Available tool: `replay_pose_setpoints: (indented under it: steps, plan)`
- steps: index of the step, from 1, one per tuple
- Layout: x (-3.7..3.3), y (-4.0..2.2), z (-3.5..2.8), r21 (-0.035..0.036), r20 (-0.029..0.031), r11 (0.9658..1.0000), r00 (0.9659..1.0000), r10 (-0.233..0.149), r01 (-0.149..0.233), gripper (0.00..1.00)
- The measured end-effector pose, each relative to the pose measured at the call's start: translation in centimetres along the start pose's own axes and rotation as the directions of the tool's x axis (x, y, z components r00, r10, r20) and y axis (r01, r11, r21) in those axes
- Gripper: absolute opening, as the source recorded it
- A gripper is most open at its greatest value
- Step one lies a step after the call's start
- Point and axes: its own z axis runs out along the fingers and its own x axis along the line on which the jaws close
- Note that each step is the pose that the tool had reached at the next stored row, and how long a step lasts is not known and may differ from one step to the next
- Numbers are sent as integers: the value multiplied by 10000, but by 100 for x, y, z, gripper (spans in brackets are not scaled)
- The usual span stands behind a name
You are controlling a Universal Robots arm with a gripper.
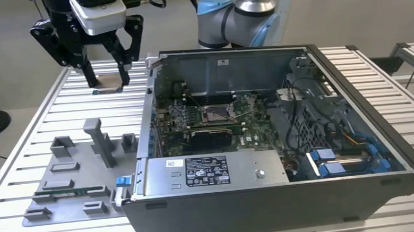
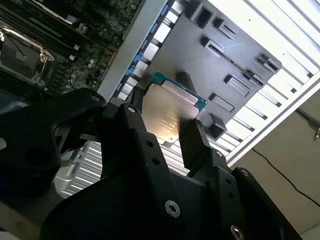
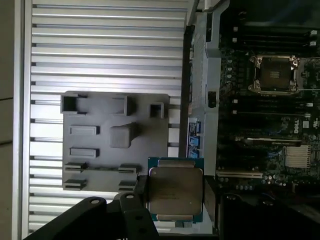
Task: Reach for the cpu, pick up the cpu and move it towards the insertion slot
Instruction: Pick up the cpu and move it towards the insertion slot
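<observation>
Cpu (image 3: 175, 189) gripped between closed jaws (one edge hidden), above the table (image 1: 64, 102).

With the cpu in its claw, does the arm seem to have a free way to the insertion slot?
Probably yes. The claw is shut on the cpu, raised above the table outside the computer case. The case lies open on top, and nothing covers the insertion slot.
</observation>
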Motion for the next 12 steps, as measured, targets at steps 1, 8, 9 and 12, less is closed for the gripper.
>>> replay_pose_setpoints:
  steps: [1,8,9,12]
  plan:
    - [-21,1,0,0,0,10000,10000,1,-1,0]
    - [-159,11,0,2,-1,10000,10000,5,-5,0]
    - [-176,12,0,1,0,10000,10000,5,-5,0]
    - [-234,16,0,1,0,10000,10000,9,-9,0]
